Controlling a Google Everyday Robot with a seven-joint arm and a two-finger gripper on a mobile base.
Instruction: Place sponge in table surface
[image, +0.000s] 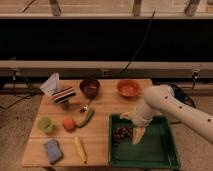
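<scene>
1. The sponge (52, 150) lies flat on the tabletop (97, 142) at its front left corner. It sits just beside the yellow banana, and nothing rests on it.
2. The gripper (132, 126) hangs over the dark green tray (159, 147) on the right, well apart from the sponge. Its pale fingers (138, 135) look spread and hold nothing, and they point down near a dark cluster of grapes (120, 133).
3. My judgement is that the sponge lies where the task wants it, free of the tray and resting on bare wood, so the placing looks done.
4. The arm's position over the tray seems to keep it away from the crowded left half. There a green cup (45, 124), an orange fruit (69, 123) and a green vegetable (58, 91) stand near one another.
</scene>
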